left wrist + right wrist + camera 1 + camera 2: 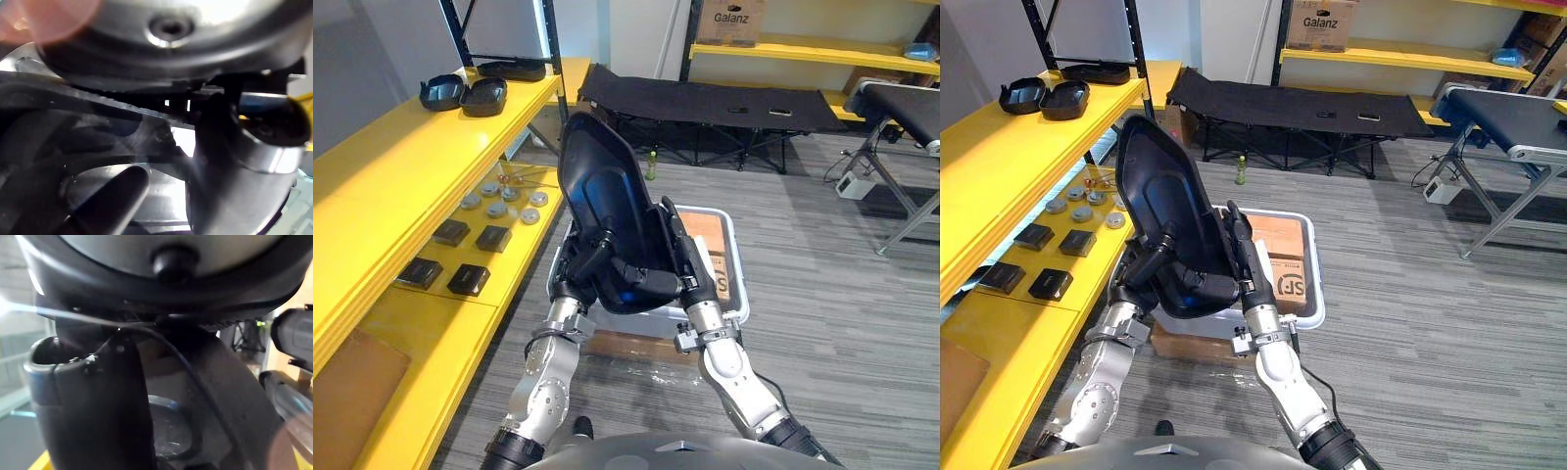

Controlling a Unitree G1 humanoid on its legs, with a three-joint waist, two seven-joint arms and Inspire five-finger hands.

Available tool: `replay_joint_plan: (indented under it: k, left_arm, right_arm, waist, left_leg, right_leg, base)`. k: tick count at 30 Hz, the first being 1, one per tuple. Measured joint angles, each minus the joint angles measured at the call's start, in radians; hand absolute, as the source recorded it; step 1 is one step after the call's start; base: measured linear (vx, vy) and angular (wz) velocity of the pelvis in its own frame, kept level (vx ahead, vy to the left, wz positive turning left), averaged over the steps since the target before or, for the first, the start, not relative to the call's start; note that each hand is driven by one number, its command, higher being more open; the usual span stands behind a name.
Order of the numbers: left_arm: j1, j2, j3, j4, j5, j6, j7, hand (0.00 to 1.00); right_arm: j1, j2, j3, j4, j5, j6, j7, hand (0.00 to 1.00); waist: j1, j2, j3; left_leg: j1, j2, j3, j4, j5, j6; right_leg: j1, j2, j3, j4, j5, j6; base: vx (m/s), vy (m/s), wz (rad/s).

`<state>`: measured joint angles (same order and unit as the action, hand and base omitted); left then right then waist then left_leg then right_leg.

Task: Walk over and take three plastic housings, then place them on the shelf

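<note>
Black plastic housing (602, 186) is upright above the white crate (738, 279), left hand (590, 262) curled on its lower rim, right hand (685, 257) opening at the opposite edge; I'd hold the left grip, turn left and lay it flat on the yellow shelf (391, 176) beside the other housings (484, 96).

Two silver-grey metal arms of rounded, cast-looking segments: the left arm (546, 377) and the right arm (732, 372), each with a bright ringed wrist collar and a black cuff lower down. Each ends in a dark, glossy, jointed hand, the left hand (589, 262) and the right hand (691, 266). A pale grey torso shell (656, 456) curves at 6 o'clock.
</note>
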<state>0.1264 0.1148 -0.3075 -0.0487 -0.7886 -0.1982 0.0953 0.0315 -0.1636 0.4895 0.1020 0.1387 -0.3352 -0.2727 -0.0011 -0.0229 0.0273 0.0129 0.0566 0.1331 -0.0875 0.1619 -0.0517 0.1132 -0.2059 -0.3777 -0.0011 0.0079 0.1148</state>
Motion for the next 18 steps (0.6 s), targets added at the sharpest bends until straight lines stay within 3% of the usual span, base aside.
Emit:
replay_joint_plan:
  k: [7,9,12,15,18]
  left_arm:
    - [0.029,-0.093,0.072,-0.111,0.305,-0.050,0.241,0.00]
    - [0.035,-0.121,0.154,-0.125,0.441,-0.100,0.353,0.00]
    - [0.036,-0.120,0.245,-0.141,0.573,-0.111,0.483,0.00]
    - [0.041,-0.119,0.279,-0.159,0.670,-0.111,0.571,0.00]
    - [0.041,-0.120,0.279,-0.159,0.727,-0.109,0.602,0.00]
  right_arm:
    - [0.001,0.077,-0.027,-0.098,0.110,0.050,0.055,1.00]
    - [0.001,0.083,-0.061,-0.117,0.115,0.082,0.070,1.00]
    - [0.005,0.080,-0.093,-0.118,0.156,0.114,0.093,1.00]
    - [0.005,0.080,-0.106,-0.122,0.232,0.117,0.126,1.00]
    - [0.007,0.081,-0.102,-0.150,0.233,0.132,0.160,1.00]
  waist:
    - [-0.001,0.003,0.001]
    - [0.000,0.006,0.002]
    - [0.003,0.008,0.005]
    - [0.014,0.009,0.010]
    - [0.018,0.012,0.012]
  left_leg:
    - [0.009,0.006,0.000,-0.002,-0.014,-0.009]
    - [0.013,0.010,0.000,-0.002,-0.015,-0.010]
    - [0.013,0.012,0.000,-0.002,-0.017,-0.012]
    - [0.013,0.015,0.000,-0.001,-0.019,-0.014]
    - [0.013,0.017,0.000,-0.001,-0.021,-0.017]
  right_leg:
    - [0.009,0.006,0.002,-0.001,-0.002,-0.002]
    - [0.012,0.010,0.002,-0.001,-0.004,-0.004]
    - [0.012,0.013,0.003,-0.002,-0.005,-0.006]
    - [0.012,0.015,0.003,-0.002,-0.006,-0.009]
    - [0.012,0.018,0.005,-0.004,-0.007,-0.009]
  base:
    - [0.00,0.000,0.00]
    - [0.00,0.000,0.00]
    - [0.00,0.000,0.00]
    - [0.00,0.000,0.00]
    - [0.00,-0.004,-0.01]
